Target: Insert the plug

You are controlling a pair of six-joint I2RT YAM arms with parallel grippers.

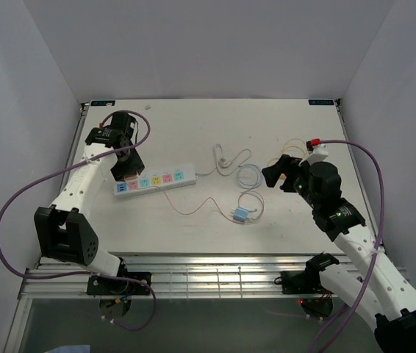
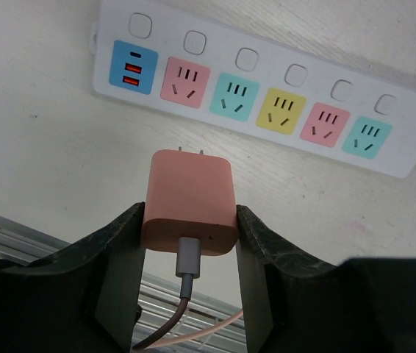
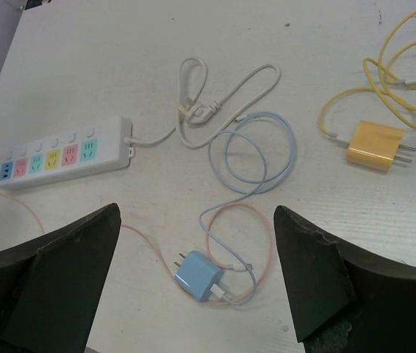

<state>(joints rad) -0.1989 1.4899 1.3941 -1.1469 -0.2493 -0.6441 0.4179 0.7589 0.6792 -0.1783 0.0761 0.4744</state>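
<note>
My left gripper (image 2: 190,220) is shut on a pink charger plug (image 2: 190,198), prongs pointing at the white power strip (image 2: 414,158) and held a little short of it, in line with its pink socket next to the blue USB block. In the top view the left gripper (image 1: 128,170) is over the strip's left end (image 1: 186,176). My right gripper (image 3: 197,220) is open and empty above a blue charger plug (image 3: 199,276) with a coiled blue cable; in the top view the right gripper (image 1: 275,173) hovers right of that plug (image 1: 240,215).
A yellow charger plug (image 3: 375,145) with a yellow cable lies at the right. The strip's white cord (image 3: 215,103) is looped mid-table. A thin pink cable (image 1: 193,208) trails across the table. Metal rails (image 1: 215,276) run along the near edge.
</note>
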